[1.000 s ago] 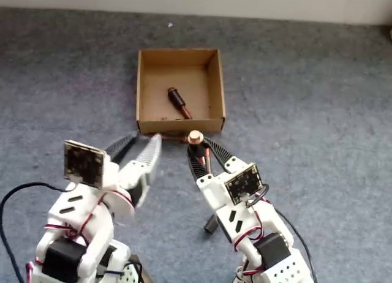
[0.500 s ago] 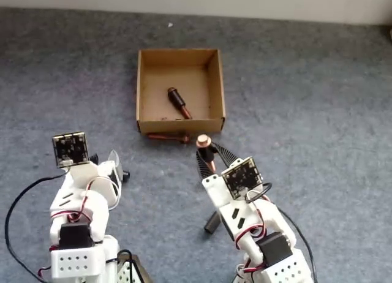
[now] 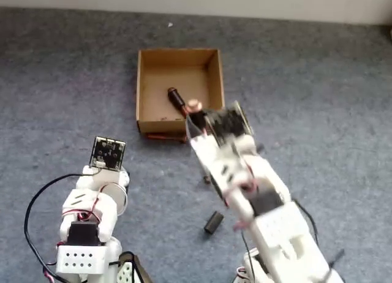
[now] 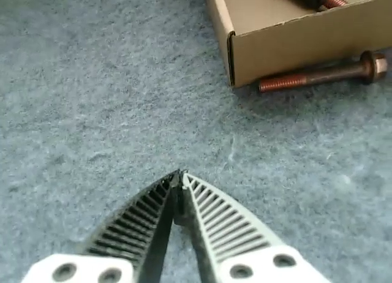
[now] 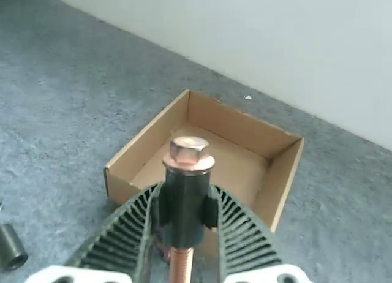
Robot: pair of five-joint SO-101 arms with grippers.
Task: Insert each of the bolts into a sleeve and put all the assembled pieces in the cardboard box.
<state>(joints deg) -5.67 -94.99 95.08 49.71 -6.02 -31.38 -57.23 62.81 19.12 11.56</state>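
Over box (image 3: 138,90) front wall: right arm (image 3: 245,179) outstretched, jaws clamping sleeved bolt (image 5: 184,197); left arm (image 3: 92,203) tucked, jaws closed.

Noted: a grey, short-pile, carpet-like surface (image 3: 318,99) spread across the whole working area, even in texture, with pale stray fibres in the pile in the left wrist view. Bounded along the far edge by a plain off-white wall (image 3: 245,1), met in a straight line. Recorded: one small white speck of debris (image 3: 170,25) lying on the surface near the far edge, just short of the wall.
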